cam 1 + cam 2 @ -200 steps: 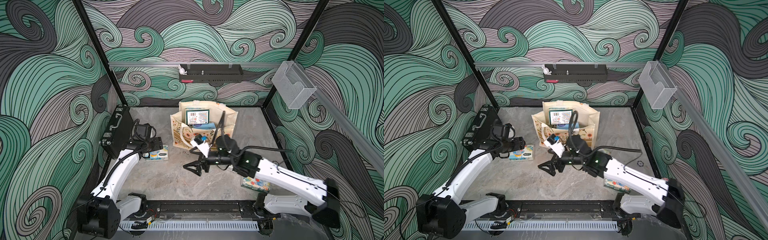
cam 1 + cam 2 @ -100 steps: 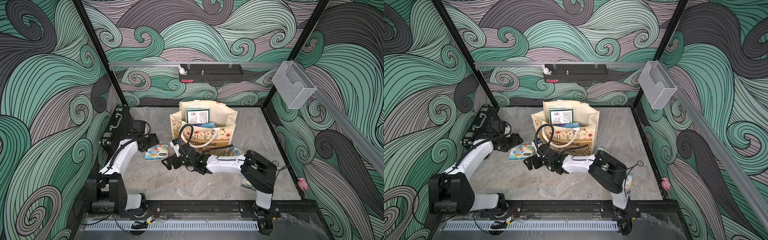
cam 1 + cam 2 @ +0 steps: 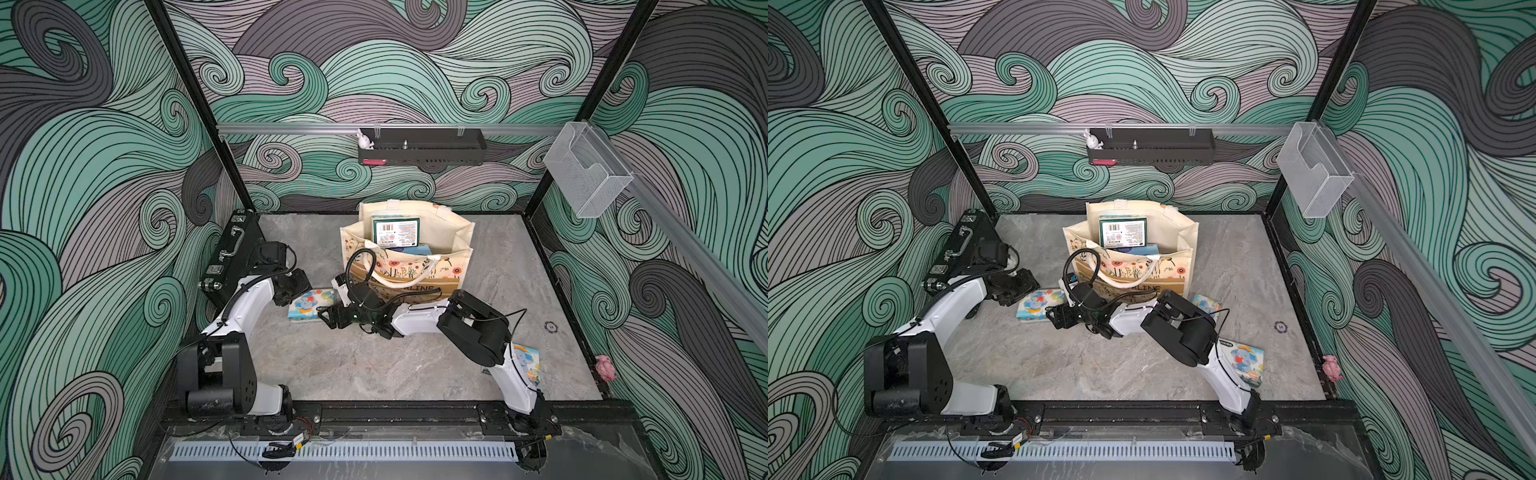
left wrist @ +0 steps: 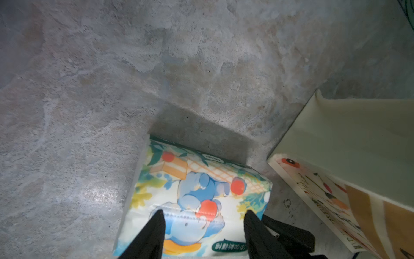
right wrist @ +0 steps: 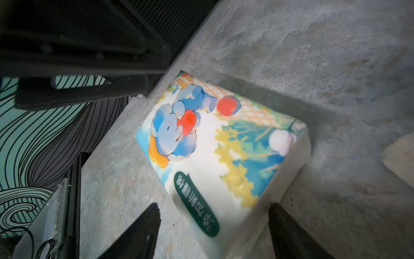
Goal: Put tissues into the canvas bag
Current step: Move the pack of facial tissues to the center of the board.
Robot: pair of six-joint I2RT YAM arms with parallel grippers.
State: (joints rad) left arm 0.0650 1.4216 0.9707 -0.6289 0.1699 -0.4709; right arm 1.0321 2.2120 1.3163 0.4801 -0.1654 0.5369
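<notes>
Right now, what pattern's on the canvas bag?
Canvas bag: orange flowers on cream, best in a top view.

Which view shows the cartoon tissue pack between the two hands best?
The right wrist view: the cartoon tissue pack is large there, nearly its whole printed face and one side showing, slightly blurred. The left wrist view shows the pack sharper, but the fingers cover its near end. In both top views the pack is small, with little print detail.

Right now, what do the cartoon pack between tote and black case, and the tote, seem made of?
Cartoon tissue pack: probably thin glossy plastic film; sheen, a perforated seam, soft rounded corners. Canvas bag: apparently matte cloth; walls sag and fold, no glare, weave too small to see.
</notes>
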